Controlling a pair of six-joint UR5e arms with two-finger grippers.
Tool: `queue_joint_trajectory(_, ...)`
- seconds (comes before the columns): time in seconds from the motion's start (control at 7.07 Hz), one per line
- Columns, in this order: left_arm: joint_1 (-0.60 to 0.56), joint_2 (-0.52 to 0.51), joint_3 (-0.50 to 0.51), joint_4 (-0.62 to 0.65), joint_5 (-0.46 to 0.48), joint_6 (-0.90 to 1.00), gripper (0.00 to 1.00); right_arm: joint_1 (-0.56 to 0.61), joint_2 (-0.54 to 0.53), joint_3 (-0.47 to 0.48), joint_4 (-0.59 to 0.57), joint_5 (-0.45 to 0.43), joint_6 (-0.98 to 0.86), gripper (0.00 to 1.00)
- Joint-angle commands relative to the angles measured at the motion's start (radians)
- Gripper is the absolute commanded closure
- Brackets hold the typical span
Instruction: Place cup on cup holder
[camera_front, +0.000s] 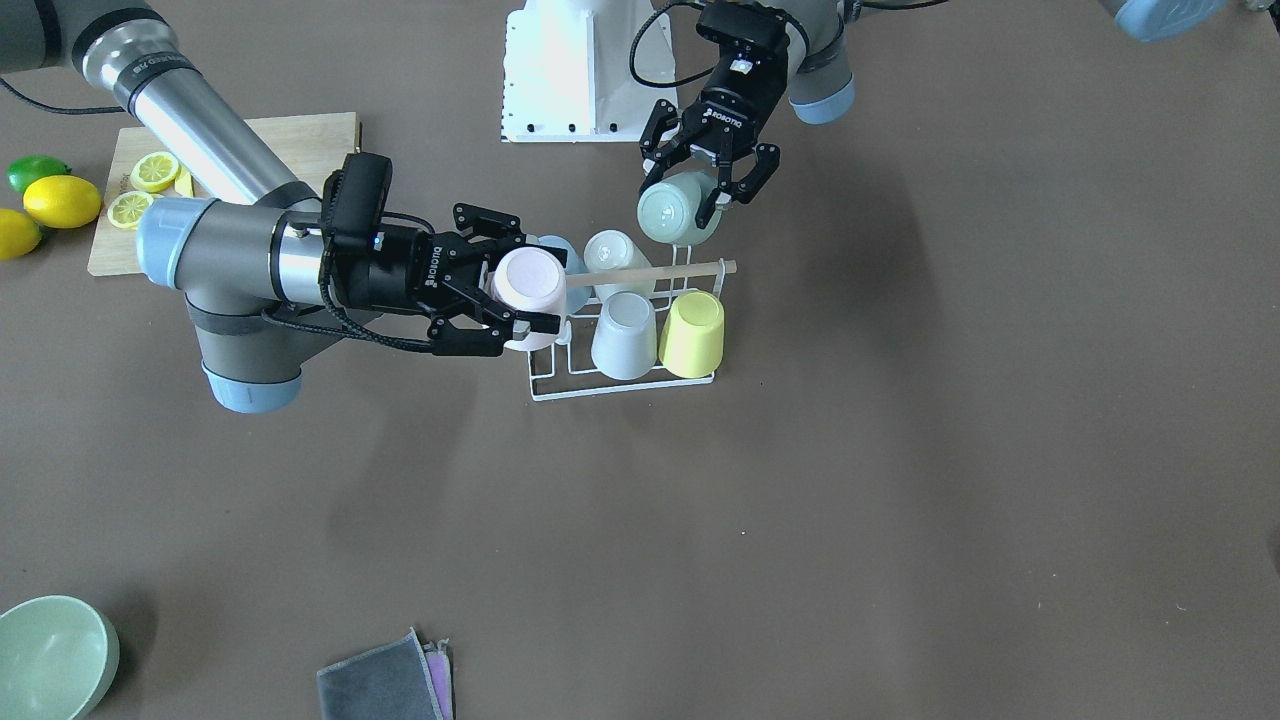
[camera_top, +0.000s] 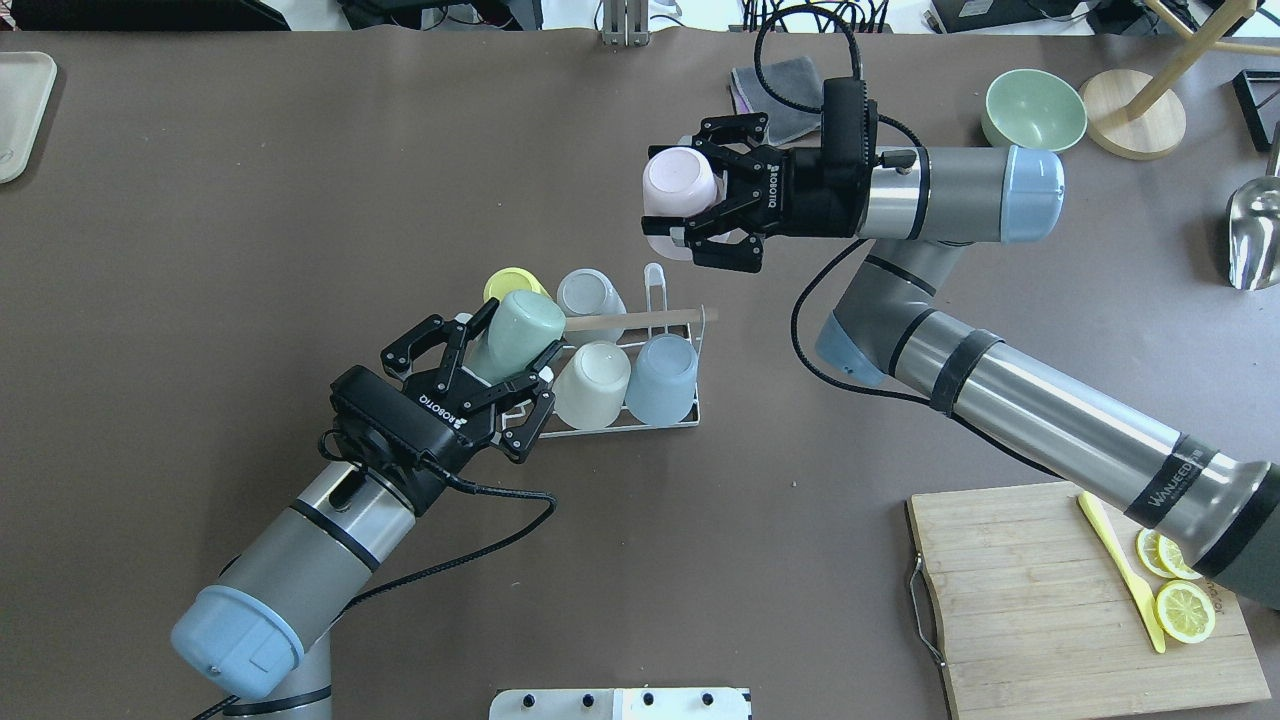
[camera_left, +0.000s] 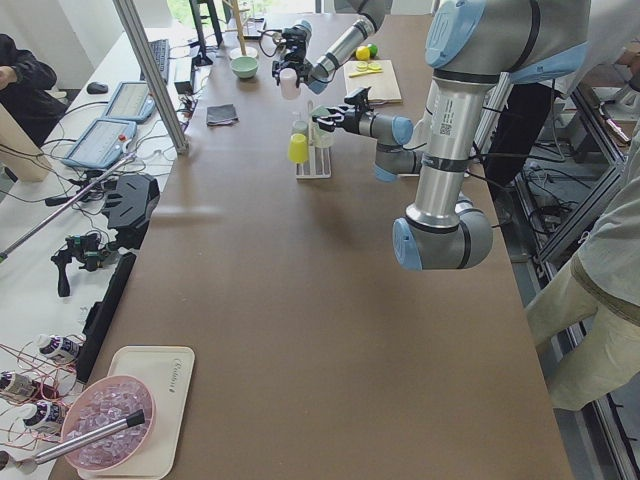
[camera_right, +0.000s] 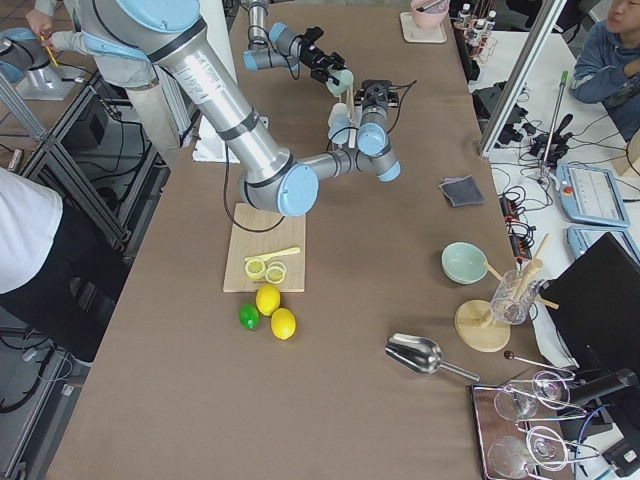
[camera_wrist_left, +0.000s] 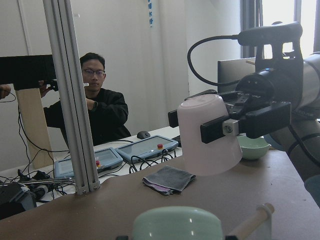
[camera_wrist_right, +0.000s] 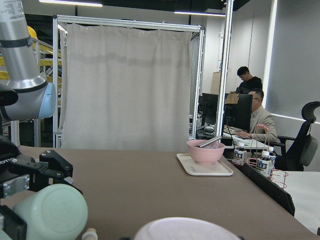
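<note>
From across the desk (camera_front: 1000, 450), the cup holder (camera_front: 622, 386) stands mid-desk with four cups upturned on its prongs: a yellow cup (camera_front: 693, 333), a grey cup (camera_front: 625, 338), a white cup (camera_front: 617, 252) and a half-hidden blue cup (camera_front: 572, 265). The left gripper (camera_front: 690, 195) has its jaws closed round the wall of a mint cup (camera_front: 672, 215), which is tilted at the rack's left, robot-side corner. The right gripper (camera_front: 540, 290) has its jaws clamped across a pink cup (camera_front: 528, 280), base upward, by the rack's right end. Overhead, the mint cup leans over that near left corner, just beside the yellow one (whether a prong is inside it I cannot tell). The pink cup there appears beyond the rack's far right, so it is probably held in the air rather than seated on the wire. The left wrist camera agrees: the pink cup hangs mouth-down, clear of the desk, with pads on opposite sides of its mid wall. A grey cloth (camera_wrist_left: 168, 180) and a green bowl (camera_wrist_left: 255, 146) lie behind it. The right wrist camera shows the mint cup low at the left, in the other arm's fingers. These cups look like smooth, light, stiff tumblers with tapering sides, so they are likely slippery. A grip across the mid wall seems best, since one nearer the narrow base could slide off.
</note>
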Motion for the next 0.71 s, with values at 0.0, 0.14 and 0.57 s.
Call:
queue_joint_trajectory(0.0, 0.001, -0.005, 0.013, -0.003, 0.001, 0.000, 1.00, -0.019, 0.023, -0.020, -0.052, -0.018, -0.057, 1.00)
queue_joint_trajectory(0.14, -0.001, -0.007, 0.020, -0.003, 0.001, 0.000, 1.00, -0.036, 0.027, -0.037, -0.051, -0.029, -0.082, 1.00)
queue_joint_trajectory(0.57, 0.002, -0.027, 0.056, -0.004, 0.001, -0.002, 1.00, -0.050, 0.027, -0.063, -0.046, -0.041, -0.114, 1.00)
